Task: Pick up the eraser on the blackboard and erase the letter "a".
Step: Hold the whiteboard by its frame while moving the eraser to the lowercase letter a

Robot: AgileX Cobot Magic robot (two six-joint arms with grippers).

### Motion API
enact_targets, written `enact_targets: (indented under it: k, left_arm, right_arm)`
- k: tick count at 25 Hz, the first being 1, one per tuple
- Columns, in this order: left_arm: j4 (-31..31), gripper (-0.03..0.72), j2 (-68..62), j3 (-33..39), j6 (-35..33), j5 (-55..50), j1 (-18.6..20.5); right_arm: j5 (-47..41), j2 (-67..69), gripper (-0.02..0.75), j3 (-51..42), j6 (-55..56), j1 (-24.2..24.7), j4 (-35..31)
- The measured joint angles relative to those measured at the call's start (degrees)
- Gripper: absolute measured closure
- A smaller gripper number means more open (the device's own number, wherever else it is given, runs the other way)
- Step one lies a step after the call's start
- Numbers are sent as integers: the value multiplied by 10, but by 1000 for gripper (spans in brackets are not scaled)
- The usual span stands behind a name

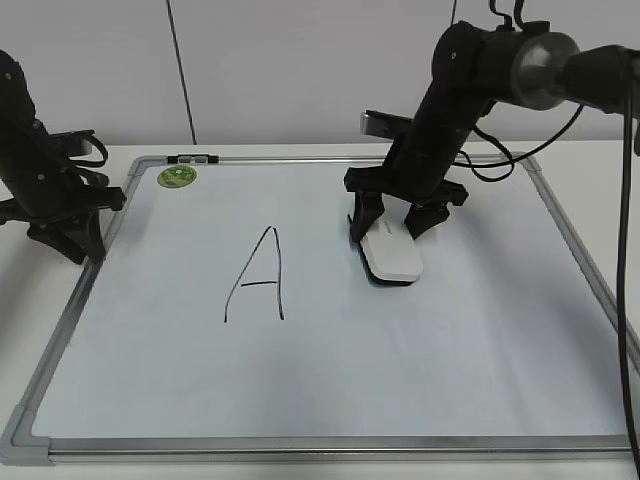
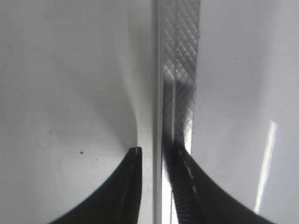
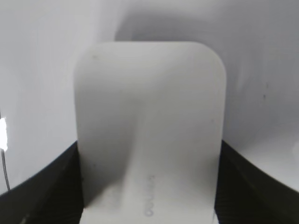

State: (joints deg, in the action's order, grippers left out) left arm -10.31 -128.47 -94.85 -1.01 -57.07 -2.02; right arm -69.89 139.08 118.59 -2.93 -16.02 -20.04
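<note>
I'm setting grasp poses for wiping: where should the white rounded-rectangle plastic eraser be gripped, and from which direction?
Grip the white rounded-rectangle plastic eraser across its two long side edges, coming from above. It lies flat on the white dry-erase board, so only the sides offer parallel faces. The right gripper straddles it that way.
</note>
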Motion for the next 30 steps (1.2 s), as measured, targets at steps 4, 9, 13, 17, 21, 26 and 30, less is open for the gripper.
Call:
enact_targets:
  k: [4, 9, 13, 17, 21, 26, 30]
  left_arm:
    - [0, 512, 0, 0, 0, 0, 0]
    - [0, 512, 0, 0, 0, 0, 0]
    - [0, 512, 0, 0, 0, 0, 0]
    - [0, 512, 0, 0, 0, 0, 0]
    - [0, 512, 0, 0, 0, 0, 0]
    - [0, 512, 0, 0, 0, 0, 0]
    - [0, 512, 0, 0, 0, 0, 0]
  right_arm:
    - [0, 0, 206, 0, 8, -1, 19]
    - [1, 0, 206, 0, 10, 4, 22]
    - [1, 0, 206, 0, 11, 10, 11]
    - [1, 0, 206, 0, 13, 21, 7]
    - [1, -4, 206, -2, 14, 35, 22]
    - [1, -7, 206, -2, 18, 46, 47]
    - [1, -8, 206, -3, 21, 48, 50]
